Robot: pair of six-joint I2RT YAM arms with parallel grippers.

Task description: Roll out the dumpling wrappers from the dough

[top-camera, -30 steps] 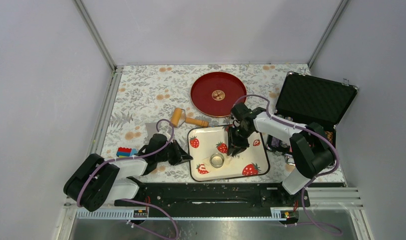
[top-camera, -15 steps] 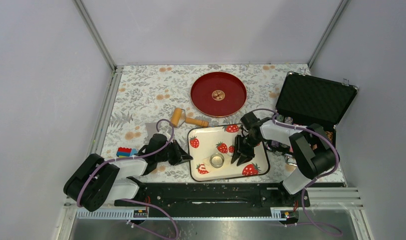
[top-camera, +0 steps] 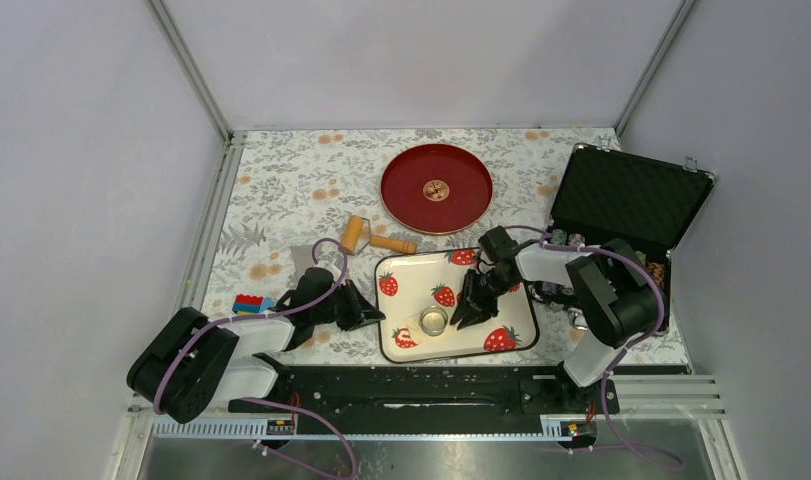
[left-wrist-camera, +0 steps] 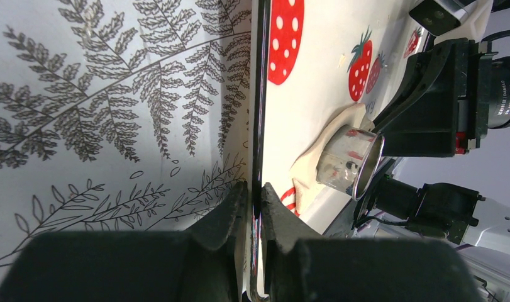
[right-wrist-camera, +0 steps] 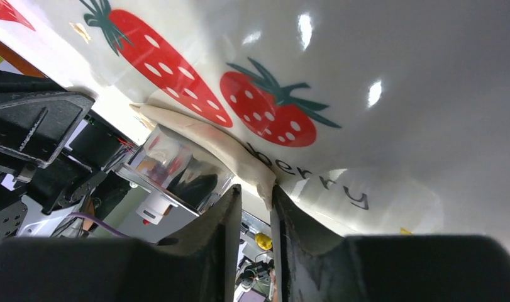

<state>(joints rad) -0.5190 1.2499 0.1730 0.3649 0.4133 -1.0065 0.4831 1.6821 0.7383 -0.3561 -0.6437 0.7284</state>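
Dough lies flattened under the ring cutter, its edge between the right hand's closing fingers.

Both arms are black-and-white (glossy housings), trailed by looping purple cables.

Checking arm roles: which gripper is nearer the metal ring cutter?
Right. The right gripper sits on the tray just beside the ring cutter; the left gripper pinches the tray's left rim, farther off.
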